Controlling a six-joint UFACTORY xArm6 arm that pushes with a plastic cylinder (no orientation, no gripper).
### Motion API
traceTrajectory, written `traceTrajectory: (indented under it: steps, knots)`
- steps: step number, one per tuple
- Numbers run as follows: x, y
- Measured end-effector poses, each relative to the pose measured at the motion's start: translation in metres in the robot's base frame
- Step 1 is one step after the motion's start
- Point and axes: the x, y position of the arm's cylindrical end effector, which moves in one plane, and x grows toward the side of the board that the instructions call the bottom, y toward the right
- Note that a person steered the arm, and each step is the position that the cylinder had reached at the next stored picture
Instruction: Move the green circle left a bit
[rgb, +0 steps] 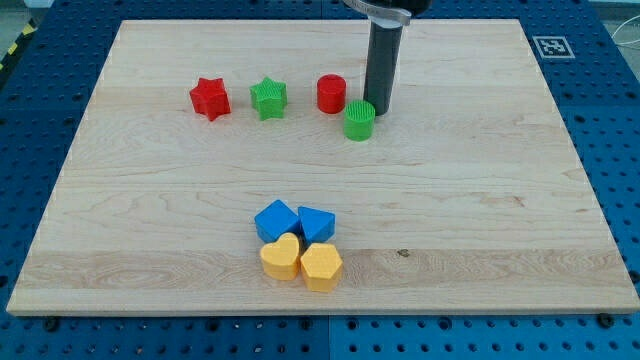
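The green circle (360, 120) is a small ribbed cylinder on the wooden board, right of centre in the upper half. My tip (381, 109) stands just to its upper right, touching or nearly touching it. The rod rises straight up out of the view's top. A red circle (331, 94) sits just to the upper left of the green circle, a small gap between them.
A green star (268, 98) and a red star (210, 98) lie in a row left of the red circle. Near the view's bottom centre, a blue cube (275, 220), a blue block (316, 224), a yellow heart (281, 257) and a yellow hexagon (321, 266) cluster together. The board's edge (330, 316) borders a blue perforated table.
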Motion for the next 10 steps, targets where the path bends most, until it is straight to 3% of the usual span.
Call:
traceTrajectory:
  steps: [4, 9, 10]
  knots:
    - [0.043, 0.017]
    - [0.043, -0.018]
    - [0.034, 0.021]
